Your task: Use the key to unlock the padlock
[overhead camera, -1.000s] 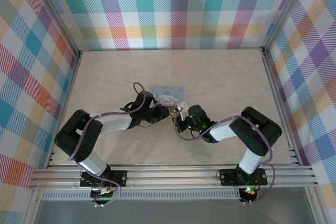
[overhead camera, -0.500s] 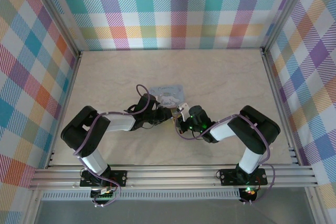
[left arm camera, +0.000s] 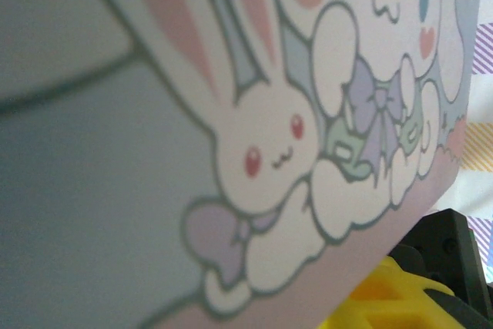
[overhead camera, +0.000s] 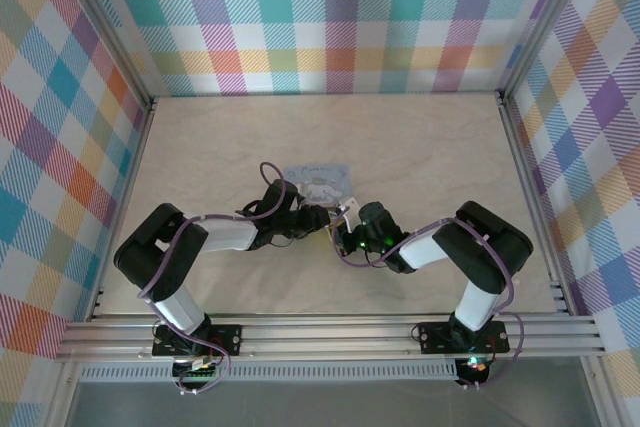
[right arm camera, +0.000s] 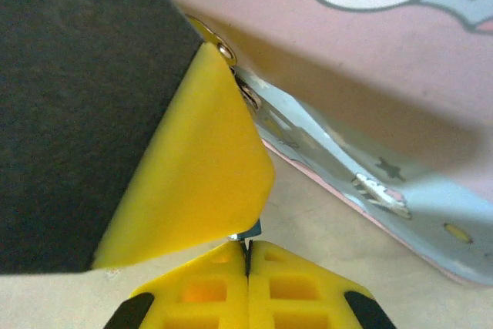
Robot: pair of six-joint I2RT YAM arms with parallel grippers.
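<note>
R gripper [right arm camera: 246, 250] pinched shut on teal bit [right arm camera: 248, 230], prob. padlock, at tin's [overhead camera: 318, 177] 6 o'clock, steadying it for L gripper [overhead camera: 320, 216], grip unclear.

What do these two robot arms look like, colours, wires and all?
The left arm and right arm both have black joints joined by silver-white tubes, each trailed by a looping purple cable. A green light glows near the right wrist. The right gripper has bright yellow fingers with square cut-outs.
</note>
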